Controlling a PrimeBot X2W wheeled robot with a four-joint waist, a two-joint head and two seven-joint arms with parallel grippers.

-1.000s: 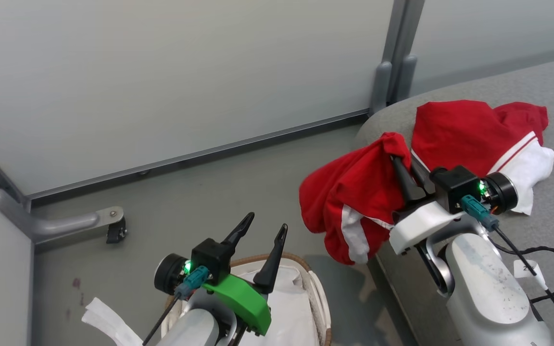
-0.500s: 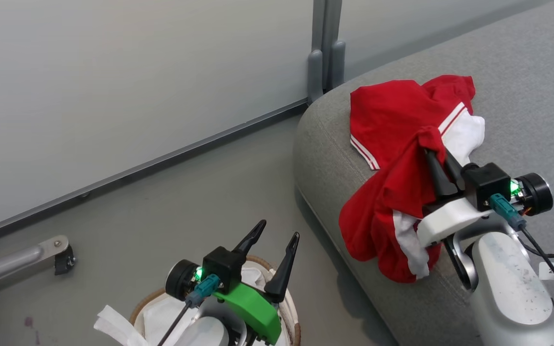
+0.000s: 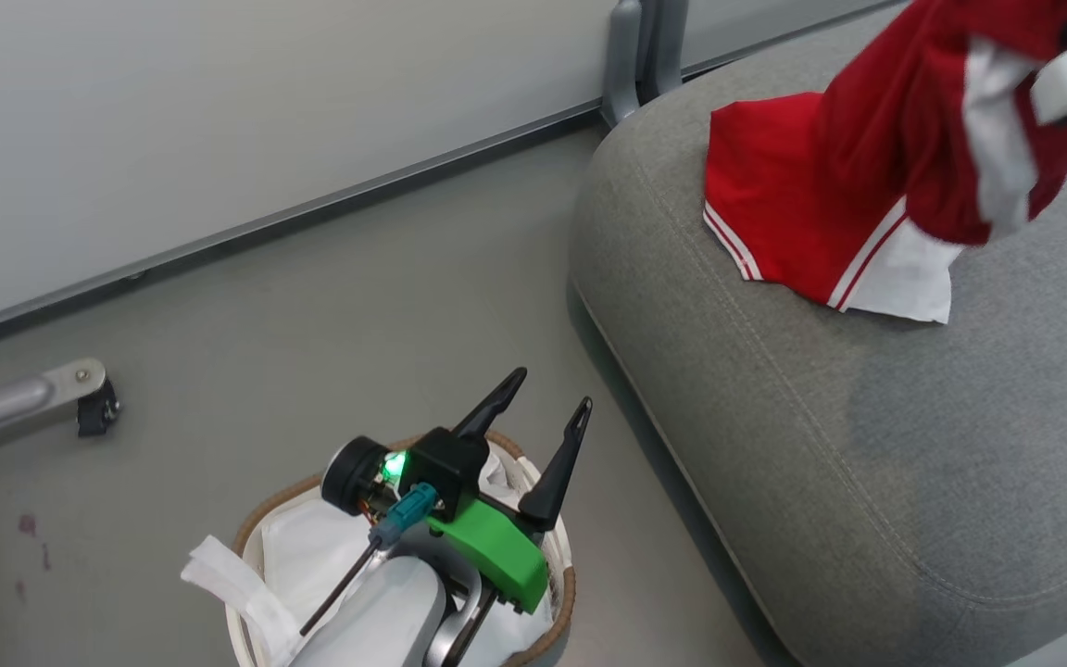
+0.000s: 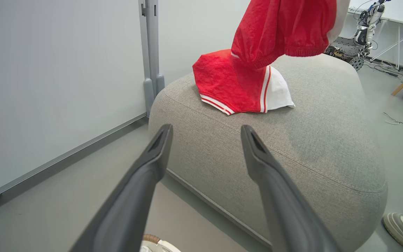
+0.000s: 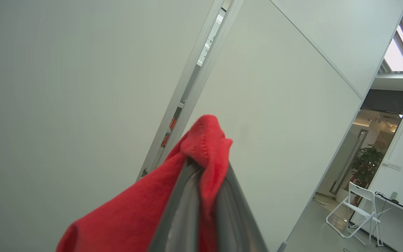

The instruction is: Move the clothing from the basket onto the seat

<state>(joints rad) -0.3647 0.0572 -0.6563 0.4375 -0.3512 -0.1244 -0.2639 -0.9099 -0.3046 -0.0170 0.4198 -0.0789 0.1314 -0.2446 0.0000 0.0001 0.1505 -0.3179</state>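
One garment (image 3: 774, 213) on one seat (image 3: 821, 445); another garment (image 3: 913, 120) pinched by right gripper (image 5: 208, 169); left gripper (image 3: 552, 389) spread.

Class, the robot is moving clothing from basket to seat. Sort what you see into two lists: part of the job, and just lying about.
Job: held garment; laid garment; basket; seat.
Lying about: wall post; castor; shoe; white chair; plant.

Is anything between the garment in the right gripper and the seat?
Only the other garment, lying on the seat beneath the held garment, which hangs from the shut right gripper. Nothing visible blocks the bare grey cushion beside it.
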